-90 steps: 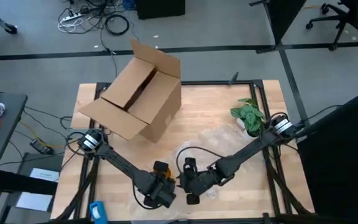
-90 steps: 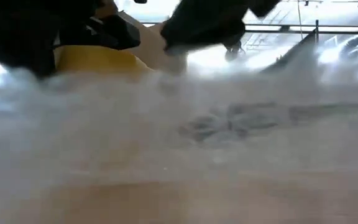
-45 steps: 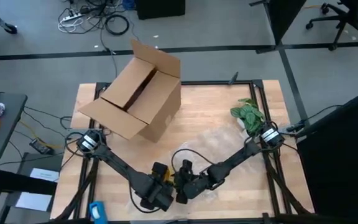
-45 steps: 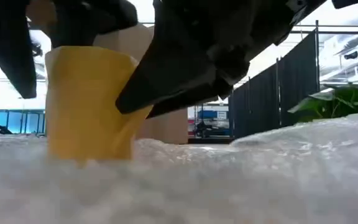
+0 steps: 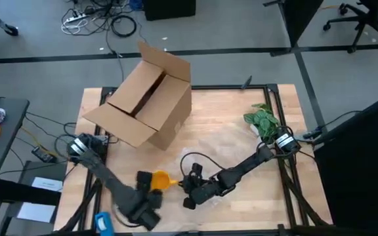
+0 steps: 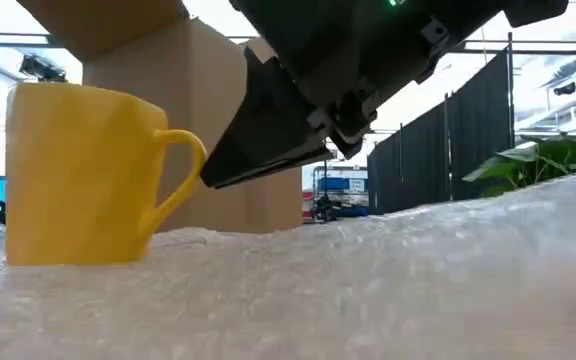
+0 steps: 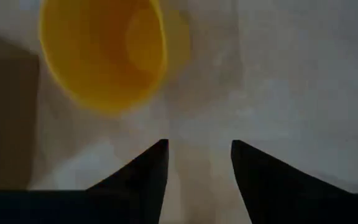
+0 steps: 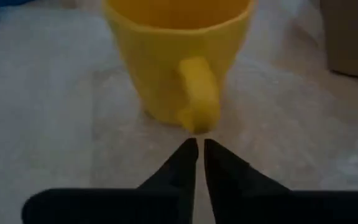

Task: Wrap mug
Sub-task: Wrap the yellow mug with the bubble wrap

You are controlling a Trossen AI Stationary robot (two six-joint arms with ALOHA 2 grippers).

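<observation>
The right gripper [image 8: 197, 149] is pinched nearly closed, holding nothing, its tips just short of the mug's [image 5: 157, 179] handle. The mug stands upright on the plastic sheet [image 6: 388, 280], at the gripper's nine o'clock in the high view. The left gripper [image 7: 194, 155] is parted and empty, near the mug.

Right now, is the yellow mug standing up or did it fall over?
Standing up. The mug sits flat on the bubble wrap, opening upward, handle out to the side. Neither gripper holds it.
</observation>
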